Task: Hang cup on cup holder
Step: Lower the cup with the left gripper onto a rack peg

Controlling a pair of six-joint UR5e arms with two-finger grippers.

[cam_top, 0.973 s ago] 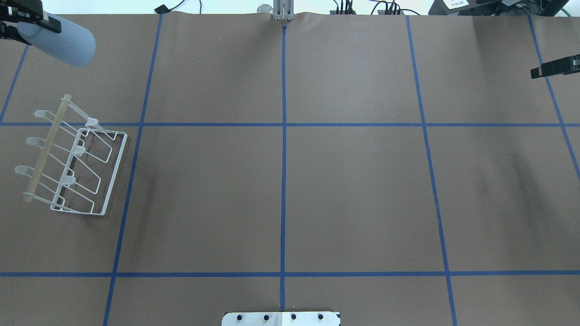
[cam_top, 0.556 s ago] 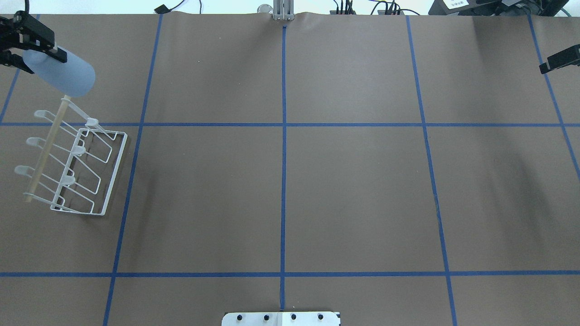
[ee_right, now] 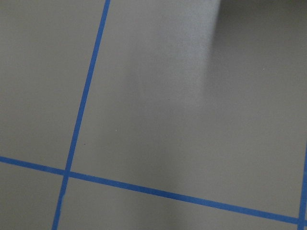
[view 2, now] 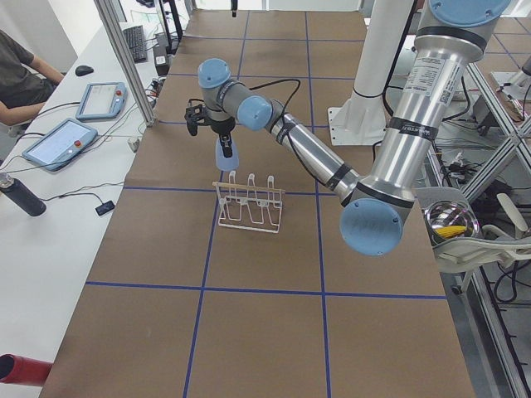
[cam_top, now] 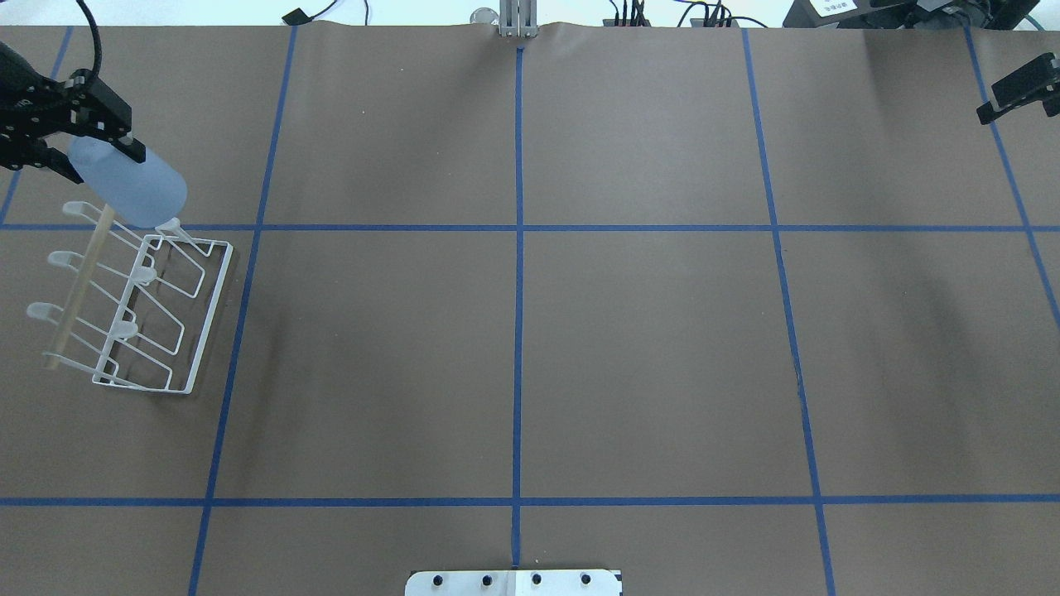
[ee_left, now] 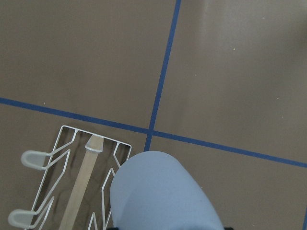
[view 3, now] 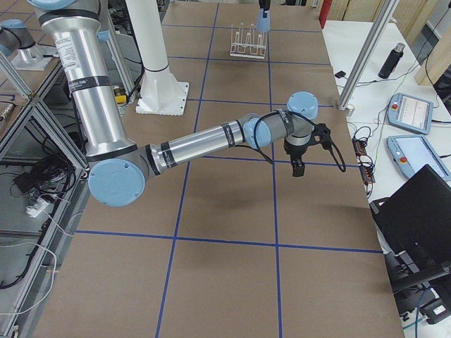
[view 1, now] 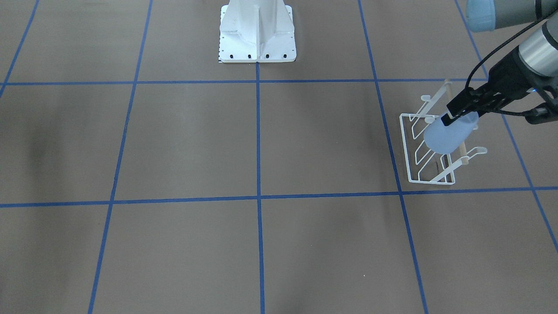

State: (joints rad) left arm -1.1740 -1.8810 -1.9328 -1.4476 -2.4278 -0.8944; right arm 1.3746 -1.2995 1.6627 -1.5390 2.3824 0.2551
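My left gripper [cam_top: 98, 161] is clamped on the cup [cam_top: 137, 189], one finger on each side near its upper end. The cup tilts down and away from my fingers, off the table. Its free end hangs just over the end of the cup holder [cam_top: 209, 319], by the end prong [cam_top: 170, 223] and the tip of the wooden rod [ee_left: 81, 187]. I cannot tell whether cup and prong touch. The other prongs stand bare further along below me. Well off to my side is the white pedestal [view 1: 257, 35]. My right gripper [cam_top: 1019, 87] hangs far across the brown table [cam_top: 646, 348]; its fingers are wide apart.
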